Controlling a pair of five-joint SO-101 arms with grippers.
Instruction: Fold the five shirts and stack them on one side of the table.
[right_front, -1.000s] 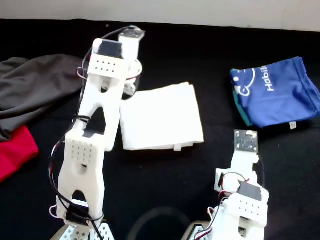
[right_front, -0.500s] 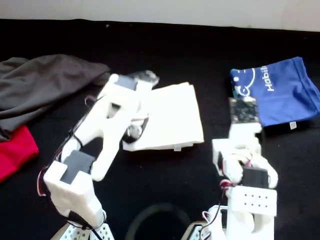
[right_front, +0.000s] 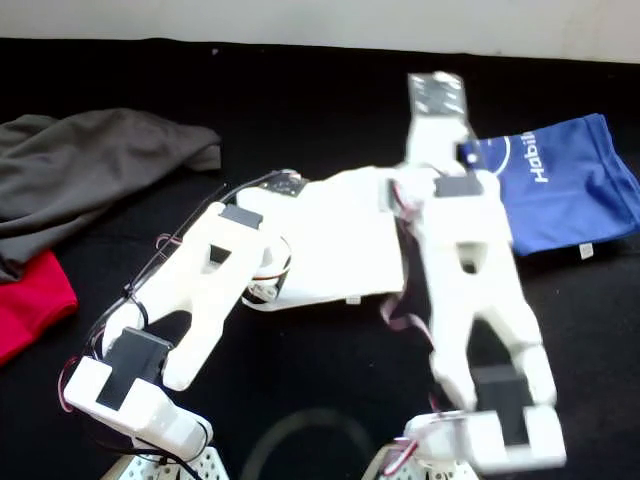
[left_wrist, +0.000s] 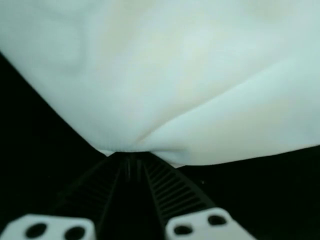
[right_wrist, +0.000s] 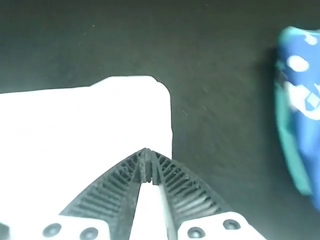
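You are looking at a folded white shirt (right_front: 340, 235) lying flat near the middle of the black table (right_front: 330, 110). Your left arm (right_front: 190, 300) is reaching in from the near left, and its left gripper (left_wrist: 131, 156) is biting the shirt's left edge. The fingers are pressed together on the cloth, which is puckering into a small crease right where the tips meet.

Your right arm (right_front: 470, 270) is stretching from the near right across the shirt's right side, with its wrist lying out past the shirt's far right corner. The right gripper (right_wrist: 147, 154) is hanging over the white cloth just beside that rounded corner. Its tips are meeting with no gap between them, but you cannot tell whether any cloth is caught there.

A folded blue shirt (right_front: 560, 190) is sitting at the far right of the table, near the white one but not touching it. A loose grey shirt (right_front: 90, 170) is sprawling across the far left. A red shirt (right_front: 30, 295) is poking in at the left edge, just nearer than the grey one and touching it.
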